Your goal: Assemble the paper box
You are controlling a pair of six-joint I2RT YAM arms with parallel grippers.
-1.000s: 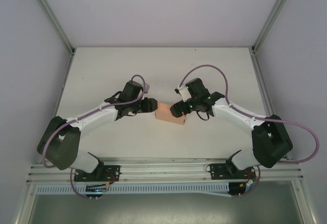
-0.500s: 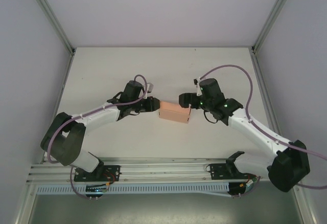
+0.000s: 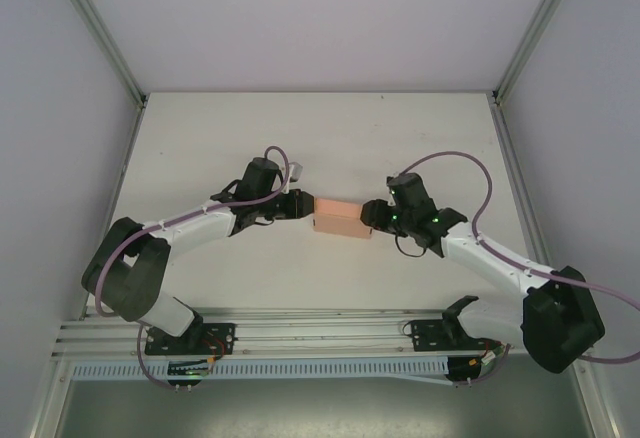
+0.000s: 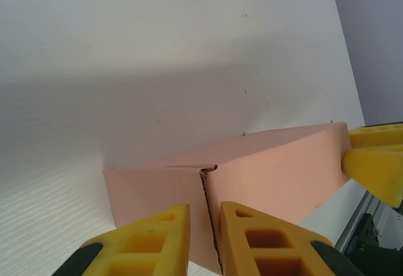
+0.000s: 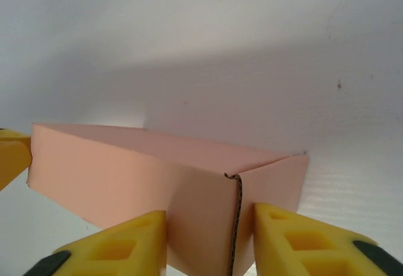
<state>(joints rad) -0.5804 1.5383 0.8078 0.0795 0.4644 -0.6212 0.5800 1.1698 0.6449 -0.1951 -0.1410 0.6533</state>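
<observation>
**Two grippers meeting at the ends of a folded pink box**

The paper box (image 3: 340,220) is lying near the middle of the table (image 3: 200,138), a little closer to the near edge than to the far one. It is showing as a closed, small rectangular block of salmon-pink card, with its long side running left to right and its right end sitting slightly nearer the arms. In the left wrist view the paper box (image 4: 252,181) is showing a raw, dark-edged seam running down its near end. In the right wrist view the paper box (image 5: 157,175) is showing a similar seam at its near corner, with smooth faces and crisp edges.

Both arms are reaching inward from their bases at the near edge, elbows swung outward and forearms converging on the box. The left gripper (image 3: 303,206) is sitting against the box's left end. Seen from the wrist, the left gripper (image 4: 204,225) is holding its yellow fingers nearly together, with the seam running into the slim gap. I cannot tell whether they are pinching card.

The right gripper (image 3: 368,214) is sitting against the right end. At the wrist, the right gripper (image 5: 211,232) is holding its fingers somewhat wider, straddling the box's corner edge. Again I cannot tell whether they are clamping it.
</observation>
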